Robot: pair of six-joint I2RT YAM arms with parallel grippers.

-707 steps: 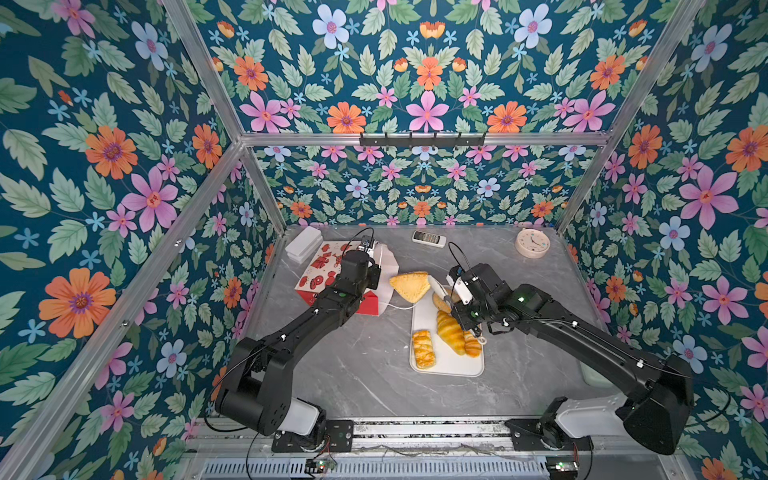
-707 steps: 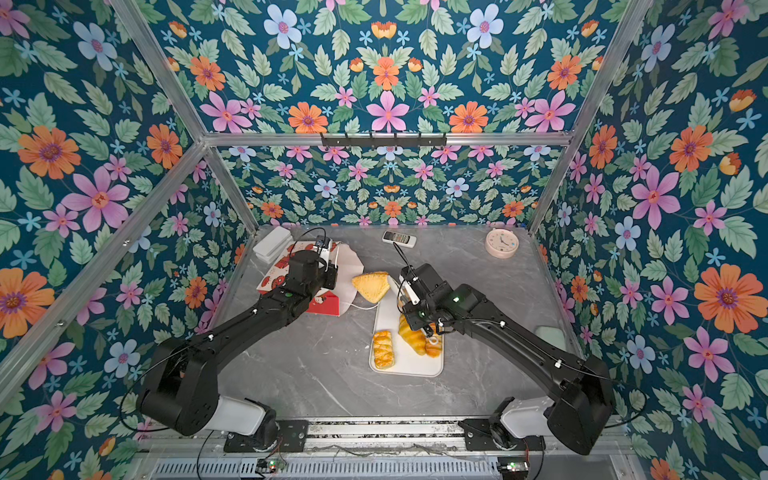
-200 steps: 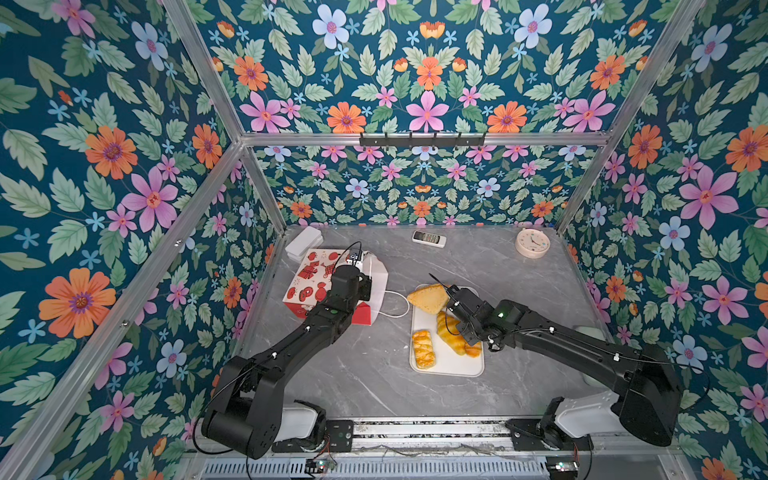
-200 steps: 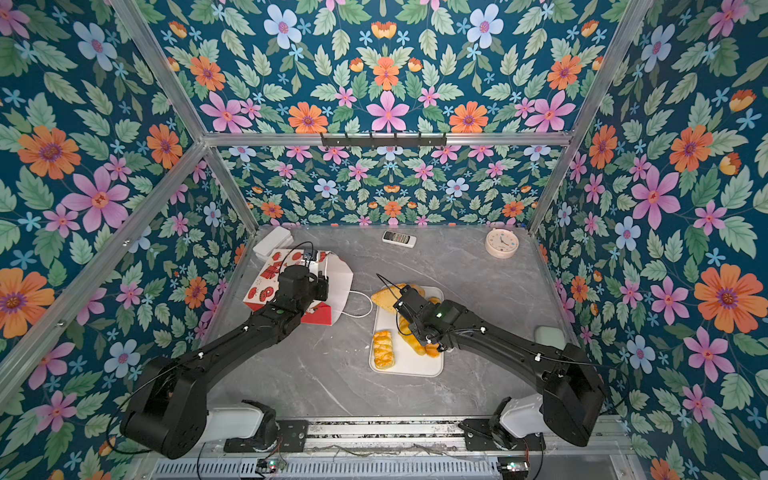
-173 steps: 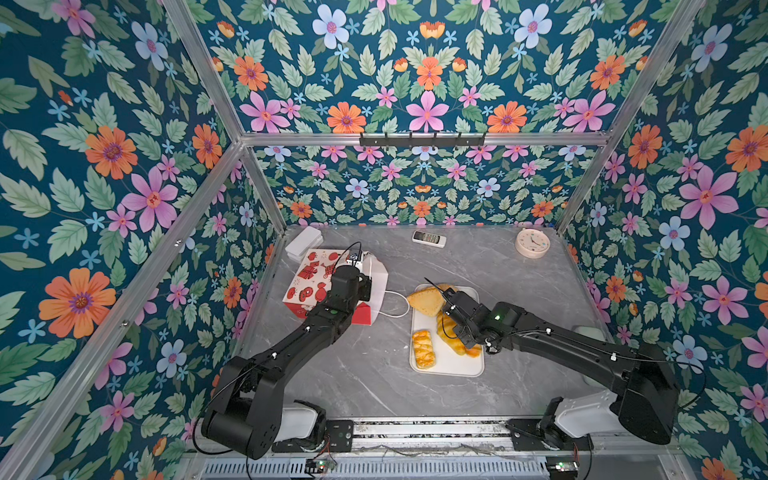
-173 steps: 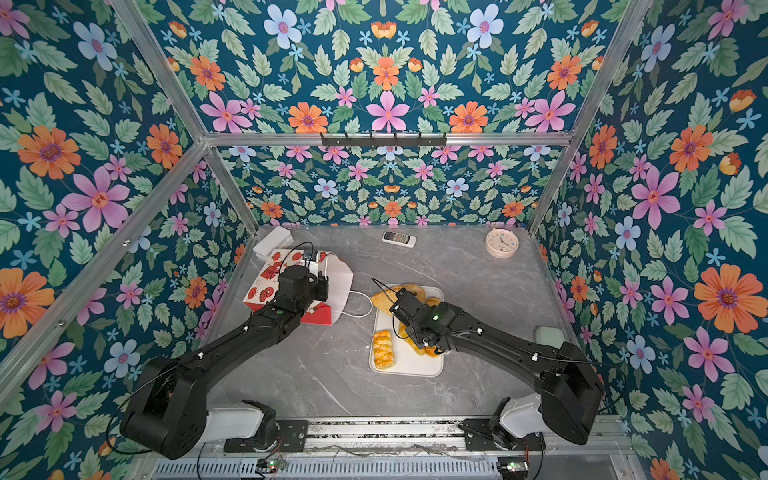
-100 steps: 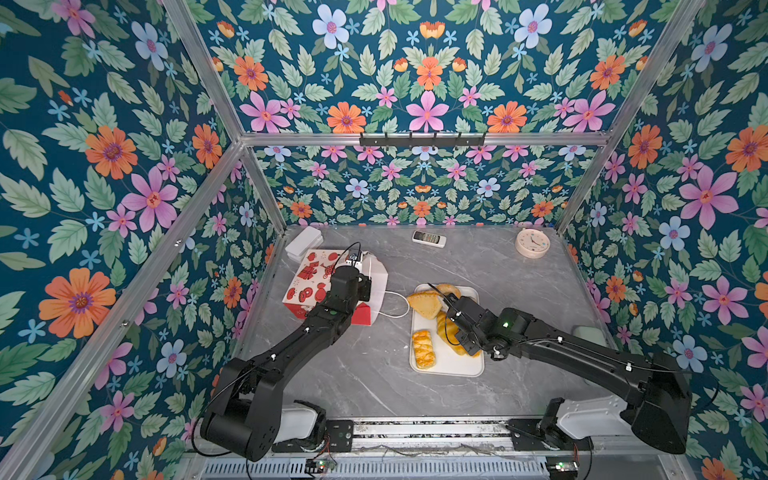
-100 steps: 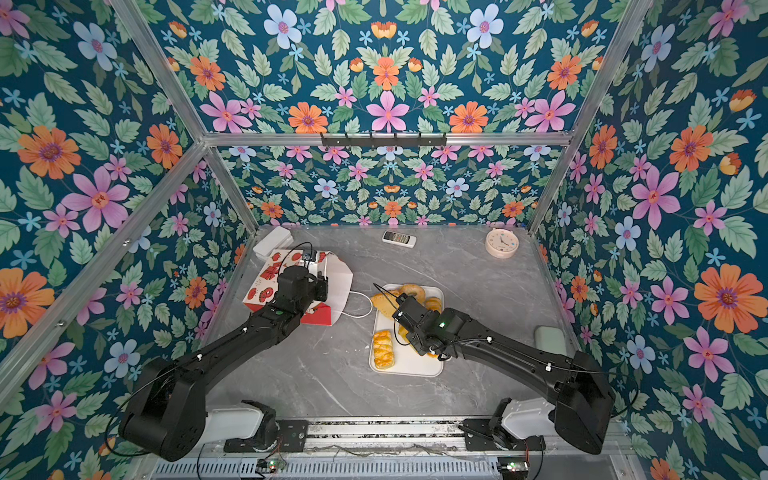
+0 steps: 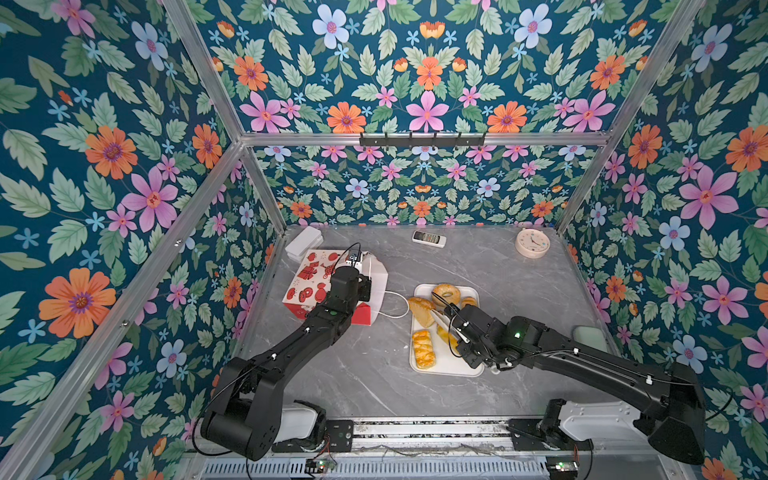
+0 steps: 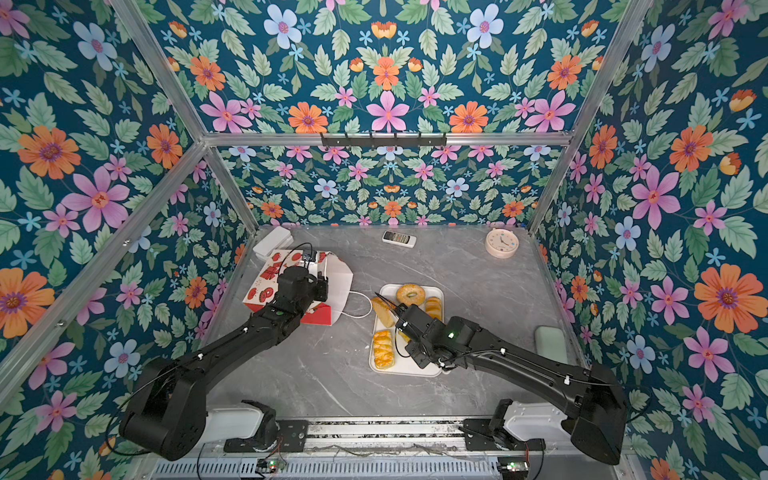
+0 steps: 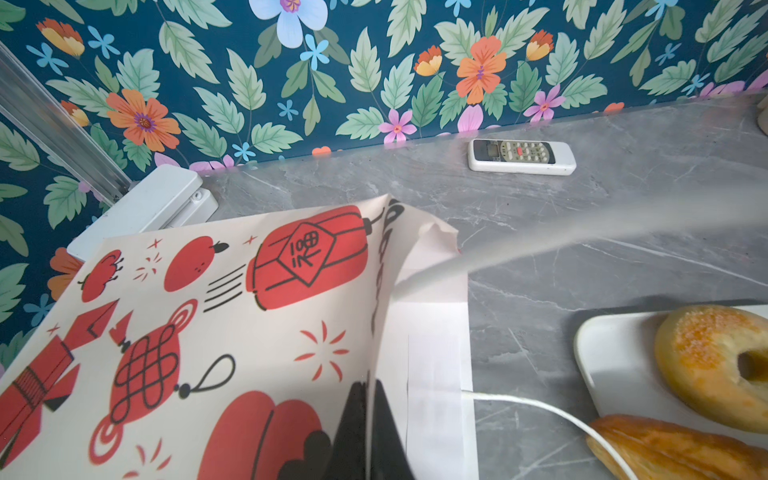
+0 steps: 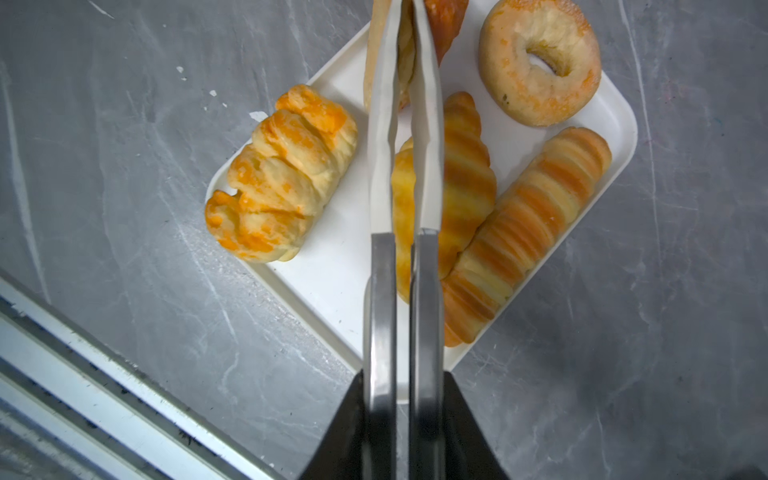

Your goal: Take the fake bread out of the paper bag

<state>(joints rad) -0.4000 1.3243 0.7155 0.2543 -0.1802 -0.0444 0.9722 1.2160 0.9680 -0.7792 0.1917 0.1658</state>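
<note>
Bag [image 9: 309,278] is lying mouth-first left of the right tool [image 9: 435,312], whose hold is unclear; left tool [image 11: 368,399] is pinching its rim.

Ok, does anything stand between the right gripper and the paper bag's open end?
Yes. A golden pastry on the tray's bag-side corner lies right by the right gripper, toward the paper bag; past it the white cord handle loops on the table. The left gripper pinches the bag's mouth edge.
</note>
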